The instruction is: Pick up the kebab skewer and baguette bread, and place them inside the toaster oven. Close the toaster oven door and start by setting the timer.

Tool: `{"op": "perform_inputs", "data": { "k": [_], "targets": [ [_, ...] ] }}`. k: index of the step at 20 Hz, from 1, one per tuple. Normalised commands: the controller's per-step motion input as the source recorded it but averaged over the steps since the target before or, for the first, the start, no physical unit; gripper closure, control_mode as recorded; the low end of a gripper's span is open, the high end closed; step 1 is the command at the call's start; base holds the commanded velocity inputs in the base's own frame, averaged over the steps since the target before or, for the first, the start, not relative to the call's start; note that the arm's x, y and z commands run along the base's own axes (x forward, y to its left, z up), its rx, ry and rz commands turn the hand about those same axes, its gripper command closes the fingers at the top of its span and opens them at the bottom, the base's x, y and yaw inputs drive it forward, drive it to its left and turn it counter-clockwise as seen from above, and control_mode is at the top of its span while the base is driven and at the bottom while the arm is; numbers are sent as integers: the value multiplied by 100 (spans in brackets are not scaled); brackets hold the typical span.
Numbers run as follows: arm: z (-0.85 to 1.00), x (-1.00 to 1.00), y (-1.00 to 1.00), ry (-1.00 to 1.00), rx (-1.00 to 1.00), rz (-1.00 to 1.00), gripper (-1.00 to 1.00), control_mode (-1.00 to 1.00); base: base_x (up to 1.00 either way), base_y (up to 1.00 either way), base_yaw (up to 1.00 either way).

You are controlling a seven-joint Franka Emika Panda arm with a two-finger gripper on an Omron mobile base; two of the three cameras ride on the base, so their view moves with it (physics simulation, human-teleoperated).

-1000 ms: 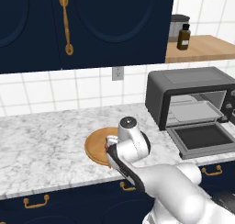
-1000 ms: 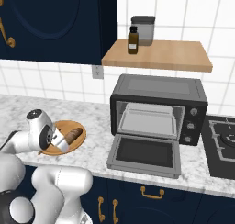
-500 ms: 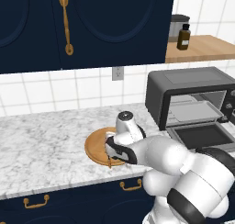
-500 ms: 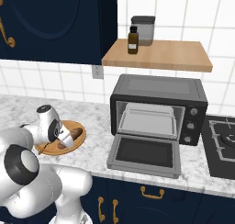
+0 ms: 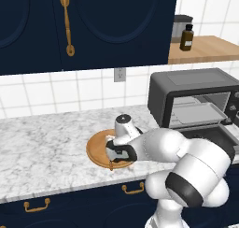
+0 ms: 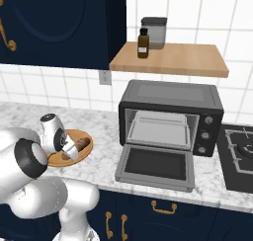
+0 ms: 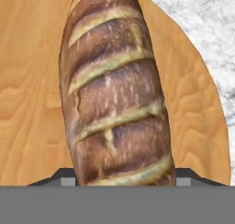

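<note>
Golden-brown, score-crusted baguette bread (image 7: pixel 114 90) lies between the gripper (image 6: pixel 70 152) fingers; whether they clamp it cannot be told. Beneath it, one round wooden board (image 7: pixel 27 103) rests on marble counter (image 5: pixel 42 152). Farther right, one dark grey toaster oven (image 6: pixel 170 121) stands, its door (image 6: pixel 155 167) dropped flat.

I see the baguette bread (image 7: pixel 117 87), golden-brown with pale slashes across its crust, lying flat on a round wooden board. The toaster oven (image 6: pixel 170 117) stands dark and boxy on the worktop (image 5: pixel 42 152), its toaster oven door (image 6: pixel 155 167) folded down open.
</note>
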Motion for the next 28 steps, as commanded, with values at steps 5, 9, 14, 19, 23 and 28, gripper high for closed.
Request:
{"op": "perform_inputs", "data": {
  "k": [5,9,14,19,23,28],
  "targets": [
    [52,-28,-30,0,3,-1,100,-100,0,0,0],
    [100,-56,-74,0,7,0,100,-100,0,0,0],
    [100,-61,-99,-5,3,1,100,-100,0,0,0],
    [68,-31,-100,-4,0,9,100,-100,0,0,0],
    [21,-23,-99,-9,0,26,100,-100,0,0,0],
    [24,-2,-83,-4,0,28,100,-100,0,0,0]
  ]
}}
